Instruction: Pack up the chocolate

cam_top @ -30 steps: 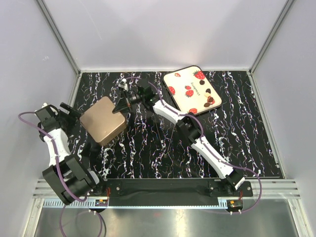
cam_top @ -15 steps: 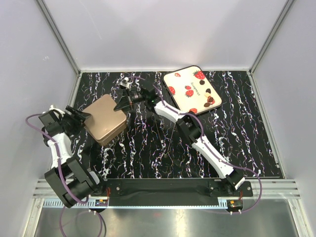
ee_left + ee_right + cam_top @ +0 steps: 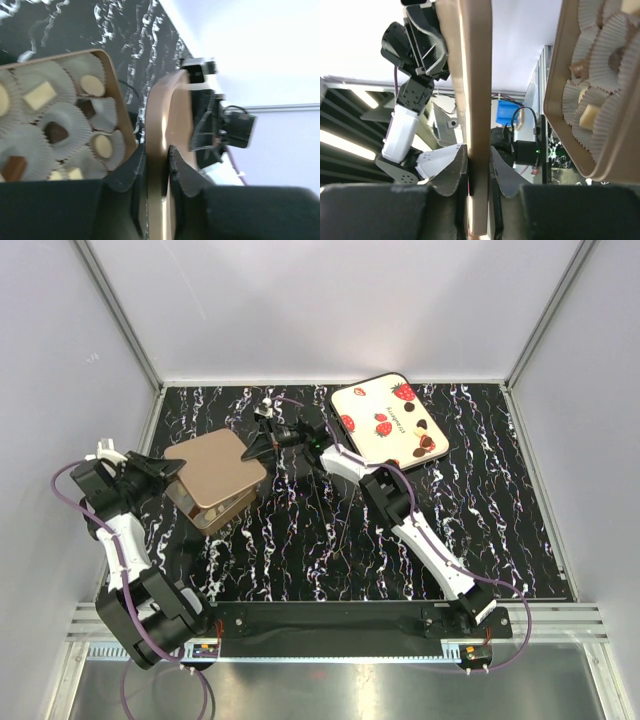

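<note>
Arms of a robot are holding a flat brown lid (image 3: 213,468) tilted over an open box (image 3: 225,508), one arm at each end. At one end the left claw (image 3: 156,152) is clamping the lid's rim, with one finger on each face. At the opposite end the right claw (image 3: 477,155) is pinching the rim the same way, its fingers pressed tight on either side. The box is sitting on the black marbled bench (image 3: 330,540), just under both claws, with its near edge peeking out beneath the lid. Inside that box the chocolate (image 3: 40,95) is lying in white pleated paper cups (image 3: 75,117): creamy squares and rounds, with dark brown pieces among them. Well off to the right of the right claw, a cream tray (image 3: 370,405) printed with strawberries is resting on the bench, with a few dark and pale pieces pictured on its right side.
</note>
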Robot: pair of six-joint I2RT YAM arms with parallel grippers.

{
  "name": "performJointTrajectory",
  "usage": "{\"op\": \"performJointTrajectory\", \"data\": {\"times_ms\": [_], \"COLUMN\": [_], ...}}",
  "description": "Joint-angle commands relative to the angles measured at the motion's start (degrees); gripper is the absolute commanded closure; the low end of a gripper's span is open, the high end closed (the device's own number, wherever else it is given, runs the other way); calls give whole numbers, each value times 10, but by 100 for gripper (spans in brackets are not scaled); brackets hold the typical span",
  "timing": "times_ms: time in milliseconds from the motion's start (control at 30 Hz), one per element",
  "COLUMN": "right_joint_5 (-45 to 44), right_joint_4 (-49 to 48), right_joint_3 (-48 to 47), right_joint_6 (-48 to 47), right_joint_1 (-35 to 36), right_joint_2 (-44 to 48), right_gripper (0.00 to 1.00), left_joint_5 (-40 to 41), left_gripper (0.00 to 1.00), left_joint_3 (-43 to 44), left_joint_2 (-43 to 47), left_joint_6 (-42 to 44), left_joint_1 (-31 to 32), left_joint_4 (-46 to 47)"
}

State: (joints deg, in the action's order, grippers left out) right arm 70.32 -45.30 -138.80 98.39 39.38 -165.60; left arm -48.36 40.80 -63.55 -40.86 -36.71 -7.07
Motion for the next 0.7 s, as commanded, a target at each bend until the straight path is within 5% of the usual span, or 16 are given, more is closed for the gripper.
{"op": "performJointTrajectory", "data": {"times_ms": [0,167,233,400,667], "right_joint_5": [-21,-40,-53,-105,-184], "right_joint_4": [-67,-52,-51,-43,7], "right_joint_3": [34,97,119,186,308], "right_joint_6": [22,0,0,0,-21], "right_joint_1": [-5,-18,-20,-29,-41], "right_joint_2": [93,139,153,194,251], "right_gripper": [80,68,53,40,39], "left_joint_5": [-19,-27,-21,-6,9], "left_gripper": [87,98,100,100,100], "left_joint_3": [2,3,7,-3,-31], "left_joint_2": [4,8,6,-1,-16], "left_joint_6": [-23,-68,-72,-103,-176], "left_joint_1": [1,1,1,1,2], "left_joint_4": [35,66,67,123,247]}}
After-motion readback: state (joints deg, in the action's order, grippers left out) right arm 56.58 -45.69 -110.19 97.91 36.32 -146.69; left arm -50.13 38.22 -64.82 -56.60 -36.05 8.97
